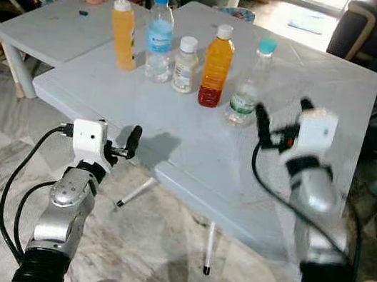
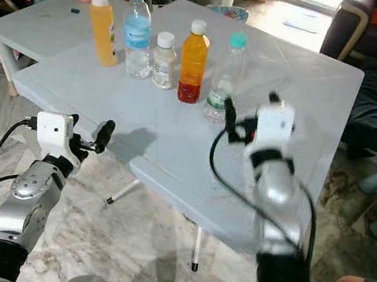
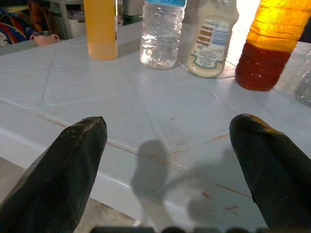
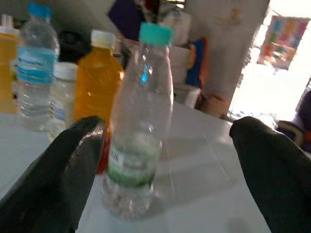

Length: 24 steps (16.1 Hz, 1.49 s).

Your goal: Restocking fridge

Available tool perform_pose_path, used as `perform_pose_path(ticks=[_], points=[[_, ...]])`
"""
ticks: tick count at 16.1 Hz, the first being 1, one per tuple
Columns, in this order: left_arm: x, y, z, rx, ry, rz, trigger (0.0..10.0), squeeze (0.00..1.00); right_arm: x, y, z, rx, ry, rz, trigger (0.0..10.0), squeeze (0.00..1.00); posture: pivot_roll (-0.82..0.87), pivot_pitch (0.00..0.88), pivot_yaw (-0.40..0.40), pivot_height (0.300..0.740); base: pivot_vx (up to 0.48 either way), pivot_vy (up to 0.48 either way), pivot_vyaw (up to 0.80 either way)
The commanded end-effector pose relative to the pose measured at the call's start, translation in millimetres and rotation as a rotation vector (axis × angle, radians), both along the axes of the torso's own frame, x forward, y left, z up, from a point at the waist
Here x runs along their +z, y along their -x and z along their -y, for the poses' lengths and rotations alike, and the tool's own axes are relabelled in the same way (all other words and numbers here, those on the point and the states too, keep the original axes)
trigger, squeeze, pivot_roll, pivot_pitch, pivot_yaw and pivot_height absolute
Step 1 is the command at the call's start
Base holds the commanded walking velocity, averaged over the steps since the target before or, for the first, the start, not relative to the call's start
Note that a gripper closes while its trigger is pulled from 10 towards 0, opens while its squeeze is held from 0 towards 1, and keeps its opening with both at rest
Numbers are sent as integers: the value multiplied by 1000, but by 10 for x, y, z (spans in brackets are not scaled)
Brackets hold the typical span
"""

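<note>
On the pale grey tiled table (image 1: 314,82) five bottles stand upright in a row, caps up, long axes vertical: from the left, a yellow squeeze bottle (image 1: 124,34); a clear water bottle with a blue cap (image 1: 160,36); a small milky white-capped bottle (image 1: 184,65); an orange-and-red juice bottle (image 1: 217,66); a clear teal-capped bottle (image 1: 248,83). The left gripper (image 1: 132,142) hangs at the table's near edge, fingers spread apart, the row off at its one o'clock; the right gripper (image 1: 279,120), blurred, has fingers wide apart, the teal-capped bottle just ahead at eleven o'clock, untouched.
</note>
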<state>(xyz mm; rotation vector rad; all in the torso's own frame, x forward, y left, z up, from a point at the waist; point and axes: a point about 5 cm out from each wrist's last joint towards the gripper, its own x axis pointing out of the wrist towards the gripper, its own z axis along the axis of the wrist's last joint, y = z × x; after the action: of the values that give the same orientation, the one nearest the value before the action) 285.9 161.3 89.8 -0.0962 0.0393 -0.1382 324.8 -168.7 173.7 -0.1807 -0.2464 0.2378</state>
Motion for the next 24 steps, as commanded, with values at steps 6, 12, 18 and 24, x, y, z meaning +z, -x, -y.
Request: perform_pose_path(ticks=[6,12,18,24], points=[[46,47,-49,-16,-53,6,10000,0,325,-288,-95,105,23,55,10000,0,28,71,44,740,0,0,0],[90,57,-101,-26,-75,6,10000,0,573,-508,-164,142,27,86,10000,0,59,77,62,740,0,0,0],[87,68,-85,-47,-85,-3,10000,0,606,-624,-121,60,27,67,10000,0,63,79,71,740,0,0,0],[79,51,-58,-58,-86,-8,10000,0,680,-715,4,-16,49,55,0,0,59,73,69,740,0,0,0]])
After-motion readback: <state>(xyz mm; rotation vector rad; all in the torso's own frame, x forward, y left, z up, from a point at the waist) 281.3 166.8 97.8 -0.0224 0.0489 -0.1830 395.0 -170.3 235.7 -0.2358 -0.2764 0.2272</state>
